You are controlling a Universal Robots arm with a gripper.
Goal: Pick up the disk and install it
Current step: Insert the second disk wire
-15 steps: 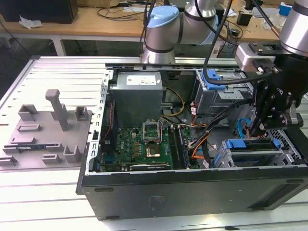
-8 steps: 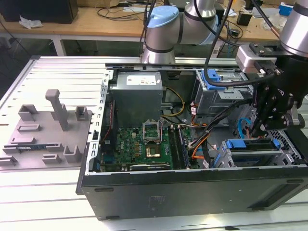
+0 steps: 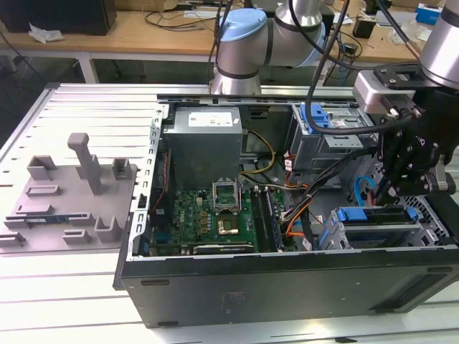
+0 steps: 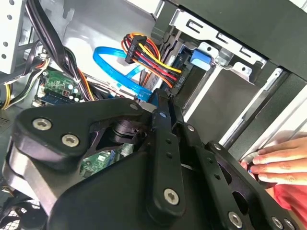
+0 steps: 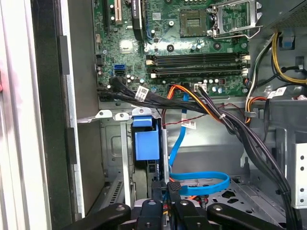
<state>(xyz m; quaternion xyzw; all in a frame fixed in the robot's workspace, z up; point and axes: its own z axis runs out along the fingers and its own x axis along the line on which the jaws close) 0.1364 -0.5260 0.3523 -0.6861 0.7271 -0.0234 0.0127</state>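
Note:
The disk (image 3: 376, 215) sits in the drive cage at the front corner of the open computer case, on the exterior view's right, with its bright blue carrier bracket facing up. In the first wrist view the disk (image 5: 146, 146) is edge-on in a cage slot. My gripper (image 3: 391, 188) hangs just above and behind the disk, over the cables. Its black fingers (image 5: 175, 188) stand close together and shut, with no drive body between them. In the second wrist view the gripper (image 4: 160, 103) points toward the cage and the carrier's blue tab (image 4: 200, 58).
A blue latch sits on the upper bay. A blue flat cable (image 5: 201, 182) loops below the fingertips, beside bundled wires (image 4: 148, 52). The motherboard (image 3: 208, 215) and power supply (image 3: 204, 143) lie to the left. A person's hand (image 4: 280, 158) is outside the case. A grey fixture plate (image 3: 72, 193) lies outside.

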